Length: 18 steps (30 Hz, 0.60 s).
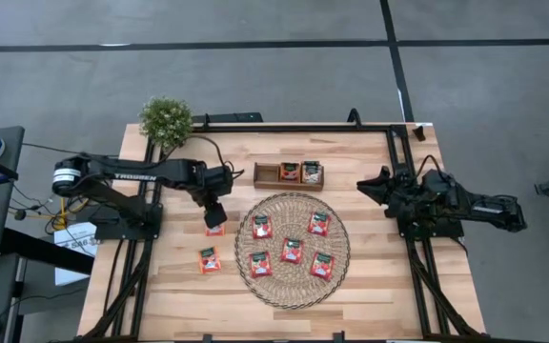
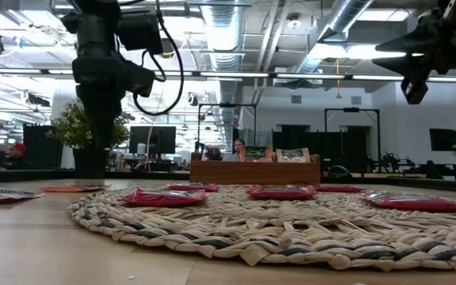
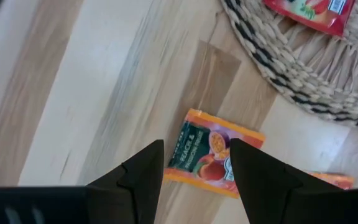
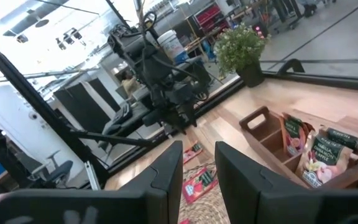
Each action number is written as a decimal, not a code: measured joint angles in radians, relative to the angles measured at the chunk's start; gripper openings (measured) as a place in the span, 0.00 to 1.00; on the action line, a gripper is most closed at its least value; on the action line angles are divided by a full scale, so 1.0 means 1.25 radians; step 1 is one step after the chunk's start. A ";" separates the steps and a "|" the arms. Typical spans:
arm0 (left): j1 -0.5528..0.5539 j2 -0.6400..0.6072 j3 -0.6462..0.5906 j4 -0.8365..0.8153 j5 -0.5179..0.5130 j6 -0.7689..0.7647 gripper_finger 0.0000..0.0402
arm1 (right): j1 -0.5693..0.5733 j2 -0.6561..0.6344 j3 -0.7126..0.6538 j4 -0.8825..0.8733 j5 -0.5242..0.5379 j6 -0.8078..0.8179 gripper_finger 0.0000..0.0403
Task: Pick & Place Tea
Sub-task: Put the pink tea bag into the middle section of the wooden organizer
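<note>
Now left claw [image 3: 194,163] open, pointing down over orange sachet [image 3: 216,153].

My left gripper [image 1: 214,215] hangs over a sachet [image 1: 215,229] left of the mat [image 1: 292,286]. Behind the mat stands the tray [image 1: 267,174].

Table: I see a pale wooden plank top [image 1: 170,295] framed by dark rails.
Under my left jaws: an orange sachet [image 1: 215,228] lies flat on the bare wood, showing between the two fingers in the left wrist view [image 3: 211,153].
Beyond that sachet, away from the left jaws: a second orange sachet [image 1: 209,259], also on bare wood.
Beside the left jaws: the round woven mat [image 1: 292,287], its edge close to both sachets.
Between left and right jaws, toward the table's back: the wooden tray [image 1: 266,175].
Back corner behind the left arm: a small potted plant [image 1: 166,119].
</note>
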 joint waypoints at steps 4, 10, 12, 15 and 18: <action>0.010 0.003 0.000 -0.003 0.002 0.002 0.44 | 0.000 0.000 0.000 -0.002 0.000 -0.002 0.22; 0.008 0.002 -0.001 0.001 0.002 0.072 0.48 | 0.000 0.000 0.000 -0.002 0.000 0.000 0.22; 0.008 0.002 -0.009 0.004 0.002 0.089 0.52 | 0.000 0.000 0.000 -0.002 0.000 0.000 0.22; 0.008 0.003 -0.031 0.002 -0.001 0.090 0.61 | 0.000 0.000 0.000 -0.003 0.000 0.000 0.22; 0.008 0.012 -0.047 0.003 -0.008 0.065 0.70 | 0.000 0.000 0.000 -0.003 0.000 0.000 0.22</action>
